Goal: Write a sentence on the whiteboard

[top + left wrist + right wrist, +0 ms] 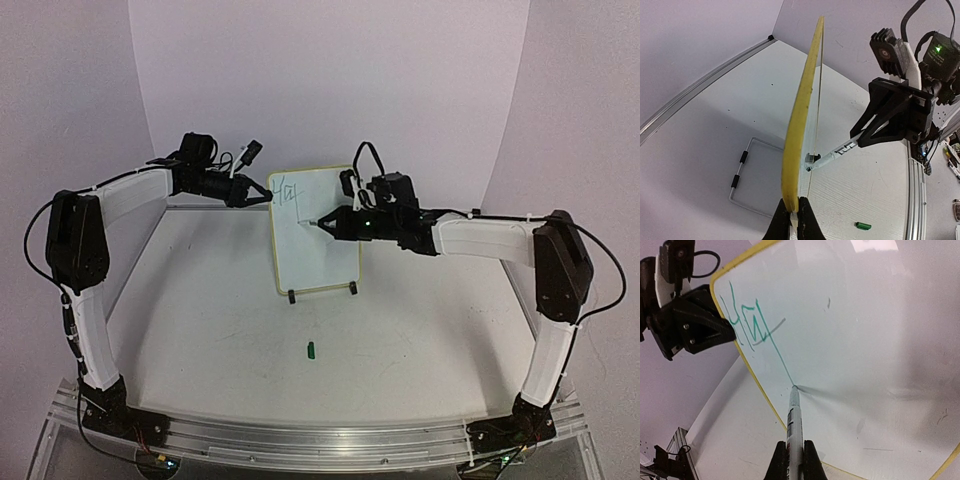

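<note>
Small rectangular yellow-rimmed whiteboard (325,260) stands near upright mid-table on a thin metal wire stand with black feet (292,296). Left gripper (262,192) is clamped tight on the whiteboard's upper left edge. Right gripper (335,224) is closed around a slim white marker pen (794,415), tip touching the whiteboard face left of centre. Top and left wrist views show a small green pen cap (311,349) on the white table (200,330) in front of the whiteboard; right wrist view misses it. Left wrist view has the whiteboard edge-on, the stand's wire loop behind it. Right wrist view shows the green marker writing (747,320) best, by the whiteboard's top left corner: H-like shape, angular strokes, one long line down to the pen tip, not readable as words. Dark print on the pen barrel too blurred to read
</note>
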### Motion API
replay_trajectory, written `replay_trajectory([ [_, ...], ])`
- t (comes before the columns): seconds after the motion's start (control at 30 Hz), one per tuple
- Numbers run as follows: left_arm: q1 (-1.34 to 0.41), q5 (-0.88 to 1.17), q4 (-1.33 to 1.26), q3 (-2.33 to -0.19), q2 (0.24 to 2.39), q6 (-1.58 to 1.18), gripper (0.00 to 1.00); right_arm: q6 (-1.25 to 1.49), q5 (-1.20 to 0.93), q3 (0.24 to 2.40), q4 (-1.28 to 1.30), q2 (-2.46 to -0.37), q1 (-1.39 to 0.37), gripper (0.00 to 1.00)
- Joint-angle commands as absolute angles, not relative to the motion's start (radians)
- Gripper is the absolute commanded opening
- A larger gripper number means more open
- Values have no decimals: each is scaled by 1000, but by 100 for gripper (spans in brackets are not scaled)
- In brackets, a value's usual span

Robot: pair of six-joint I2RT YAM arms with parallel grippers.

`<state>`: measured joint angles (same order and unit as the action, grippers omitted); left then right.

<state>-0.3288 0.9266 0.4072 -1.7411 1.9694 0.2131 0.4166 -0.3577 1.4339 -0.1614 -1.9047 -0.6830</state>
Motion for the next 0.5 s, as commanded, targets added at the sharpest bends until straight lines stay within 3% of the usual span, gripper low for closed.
replay_trajectory([
  [0.0,-341,910,460,-1773,1990,250,0,418,-357,1427,-172,-1853,-675,0],
  [0.47,-341,908,462,-1777,1993,247,0,397,-360,1516,-224,-1815,-675,0],
])
